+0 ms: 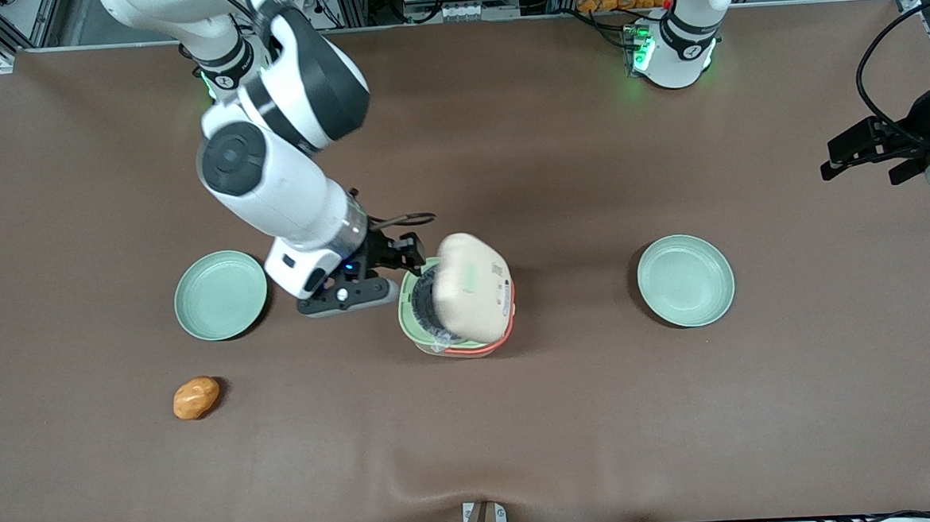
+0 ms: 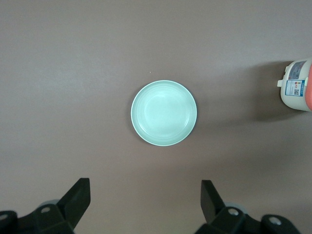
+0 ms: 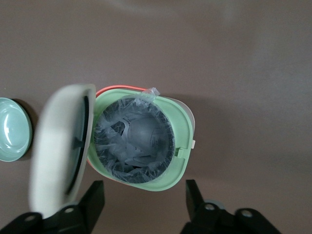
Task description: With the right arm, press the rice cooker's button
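The cream rice cooker [image 1: 460, 342] stands mid-table with its lid [image 1: 474, 288] swung up and blurred. Its pale green inner rim [image 3: 181, 131] and a dark pot lined with crumpled clear plastic [image 3: 134, 141] are exposed. A small pale green button pad [image 1: 471, 277] shows on the lid's top. My right arm [image 1: 269, 176] reaches down beside the cooker, on the working arm's side. Its black gripper [image 1: 399, 255] is open and empty, its two fingers spread wide just off the green rim, in the right wrist view too [image 3: 144, 202]. The cooker's back shows in the left wrist view [image 2: 296, 86].
One pale green plate [image 1: 221, 295] lies beside my arm's wrist. A second plate [image 1: 686, 280] lies toward the parked arm's end [image 2: 164, 113]. An orange-brown lump [image 1: 196, 397] lies nearer the front camera.
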`<state>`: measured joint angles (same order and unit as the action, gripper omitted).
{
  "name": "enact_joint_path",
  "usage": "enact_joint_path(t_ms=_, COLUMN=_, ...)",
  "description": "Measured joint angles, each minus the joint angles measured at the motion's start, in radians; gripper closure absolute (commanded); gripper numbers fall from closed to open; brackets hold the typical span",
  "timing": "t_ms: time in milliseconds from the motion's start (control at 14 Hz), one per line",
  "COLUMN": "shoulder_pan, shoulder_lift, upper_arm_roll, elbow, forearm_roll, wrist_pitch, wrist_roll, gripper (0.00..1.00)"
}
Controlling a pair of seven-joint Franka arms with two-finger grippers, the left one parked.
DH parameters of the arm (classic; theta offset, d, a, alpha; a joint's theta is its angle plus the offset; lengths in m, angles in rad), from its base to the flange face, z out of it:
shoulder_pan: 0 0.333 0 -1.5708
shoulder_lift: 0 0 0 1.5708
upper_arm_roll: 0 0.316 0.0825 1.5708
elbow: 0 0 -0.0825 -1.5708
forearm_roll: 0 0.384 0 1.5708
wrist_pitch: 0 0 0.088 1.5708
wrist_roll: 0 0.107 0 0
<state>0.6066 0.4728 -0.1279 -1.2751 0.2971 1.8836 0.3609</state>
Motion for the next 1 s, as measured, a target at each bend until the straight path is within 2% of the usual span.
enact_joint_path(t_ms=429, shoulder_pan=-0.124, shoulder_lift=-0.115, upper_arm_roll=0.0, elbow=0.001, forearm_roll=0.0, wrist_pitch=-0.227, wrist_roll=-0.039, gripper=0.0)
enact_joint_path(t_ms=714, shoulder_pan=-0.264, shoulder_lift=-0.188, upper_arm_roll=0.003, elbow=0.001, forearm_roll=-0.006, wrist_pitch=-0.346, wrist_roll=-0.189, gripper=0.0)
enact_joint_path(t_ms=1000, shoulder_pan=-0.397, shoulder_lift=-0.251, upper_arm_roll=0.003, elbow=-0.028, forearm_roll=-0.073, wrist_pitch=-0.384, wrist_roll=-0.283, gripper=0.0)
